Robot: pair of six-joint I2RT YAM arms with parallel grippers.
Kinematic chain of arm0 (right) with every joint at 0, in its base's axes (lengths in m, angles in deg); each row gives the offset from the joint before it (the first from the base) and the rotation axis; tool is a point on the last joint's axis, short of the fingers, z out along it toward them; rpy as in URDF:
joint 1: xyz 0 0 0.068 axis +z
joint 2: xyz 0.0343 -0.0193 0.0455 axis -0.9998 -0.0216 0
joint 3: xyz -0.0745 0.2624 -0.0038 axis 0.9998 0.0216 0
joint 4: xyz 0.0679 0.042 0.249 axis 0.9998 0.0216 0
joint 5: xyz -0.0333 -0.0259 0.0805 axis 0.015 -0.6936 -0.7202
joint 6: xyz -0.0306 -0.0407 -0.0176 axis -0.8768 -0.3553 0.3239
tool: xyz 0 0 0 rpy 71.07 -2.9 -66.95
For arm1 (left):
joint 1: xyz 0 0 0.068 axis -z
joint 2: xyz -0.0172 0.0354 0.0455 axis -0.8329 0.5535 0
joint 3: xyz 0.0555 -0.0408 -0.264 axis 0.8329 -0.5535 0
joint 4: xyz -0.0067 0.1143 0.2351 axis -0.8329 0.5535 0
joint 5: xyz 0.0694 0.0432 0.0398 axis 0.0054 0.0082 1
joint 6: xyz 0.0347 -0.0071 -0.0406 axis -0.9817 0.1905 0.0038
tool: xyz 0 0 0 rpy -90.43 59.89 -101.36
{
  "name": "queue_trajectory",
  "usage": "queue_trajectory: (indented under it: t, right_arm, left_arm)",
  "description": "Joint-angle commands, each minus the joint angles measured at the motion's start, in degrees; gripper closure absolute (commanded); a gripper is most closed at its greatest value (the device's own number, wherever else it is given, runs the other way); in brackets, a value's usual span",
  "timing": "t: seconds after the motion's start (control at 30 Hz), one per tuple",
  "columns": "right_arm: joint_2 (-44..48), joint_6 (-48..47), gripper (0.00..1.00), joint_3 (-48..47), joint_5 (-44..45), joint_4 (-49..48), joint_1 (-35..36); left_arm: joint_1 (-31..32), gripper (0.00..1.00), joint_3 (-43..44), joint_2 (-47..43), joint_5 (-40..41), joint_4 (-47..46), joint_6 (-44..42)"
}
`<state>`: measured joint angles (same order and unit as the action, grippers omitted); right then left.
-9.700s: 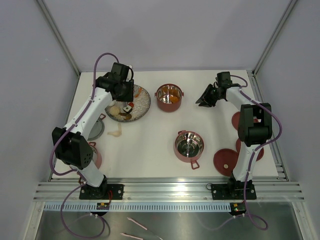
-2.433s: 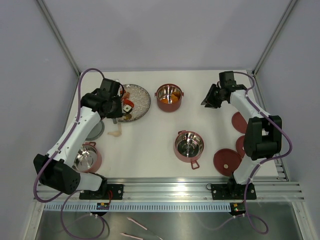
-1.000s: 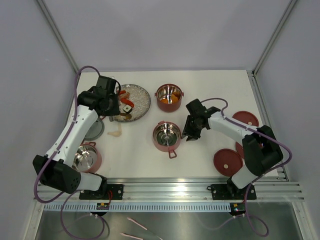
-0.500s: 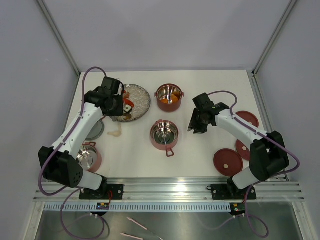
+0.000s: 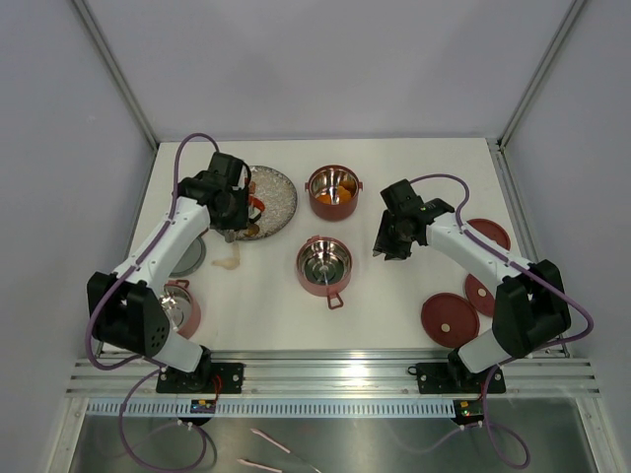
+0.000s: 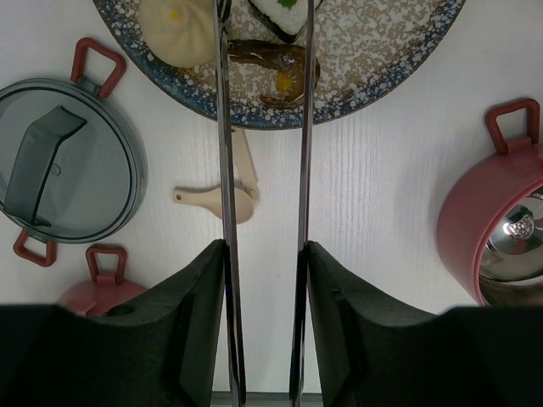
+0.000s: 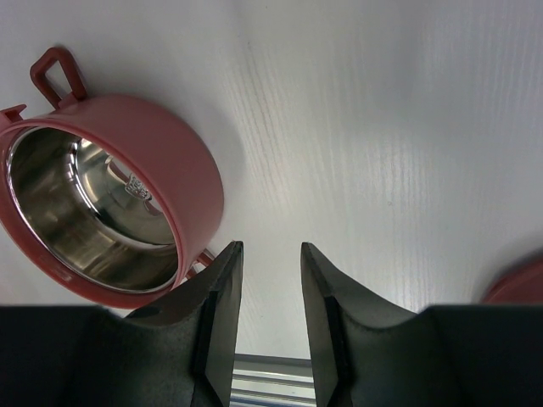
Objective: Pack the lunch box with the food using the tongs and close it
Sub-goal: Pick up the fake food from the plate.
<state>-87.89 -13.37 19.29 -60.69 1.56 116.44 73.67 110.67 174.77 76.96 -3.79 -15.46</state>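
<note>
Right gripper (image 7: 270, 250) has drawn clear of the tier's (image 7: 197, 188) rim, jaws parted.

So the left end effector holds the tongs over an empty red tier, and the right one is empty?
No. The left end effector holds the tongs over the grey speckled plate, not a tier; the left wrist view shows it. The right end effector is empty.

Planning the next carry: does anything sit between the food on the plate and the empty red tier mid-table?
Nothing visible does. Between the plate and the middle tier only white table shows. The cream spoon-shaped piece lies off the plate's near left edge, and the tier holding orange food sits farther back.
</note>
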Motion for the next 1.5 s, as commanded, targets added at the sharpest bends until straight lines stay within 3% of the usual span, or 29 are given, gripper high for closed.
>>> queue_trajectory:
  t: [0.0,0.17,0.3,0.4,0.93,1.17,1.47]
  right_arm:
    - [0.32,-0.77,0.59,-2.4,0.72,0.3,0.0]
    - [0.32,-0.68,0.59,-2.05,0.2,0.04,0.0]
    - [-0.03,-0.68,0.59,-1.87,0.11,-0.31,0.0]
    - [0.4,-0.42,0.59,-1.09,-0.51,-0.75,0.0]
    - [-0.12,-0.51,0.58,-0.55,-1.21,-1.89,0.0]
    - [-0.82,0.55,0.58,1.55,-5.78,-4.18,0.97]
    - [-0.56,0.02,0.58,1.55,-5.16,-4.0,0.97]
  left_arm:
    - [-0.23,0.57,-0.16,0.64,-0.53,-2.62,-1.39]
    - [-0.23,0.58,-0.68,-0.33,-3.25,-3.58,-0.95]
    - [-0.23,0.58,-0.94,0.55,-11.4,-3.49,1.16]
    - [-0.23,0.58,-2.26,0.46,-13.18,-4.02,3.62]
    - [1.26,0.54,-1.65,-0.59,-9.85,-2.09,4.5]
    - [6.8,0.54,1.16,3.09,-0.54,-0.77,6.17]
    - [7.16,0.55,2.04,3.72,1.23,-0.24,6.44]
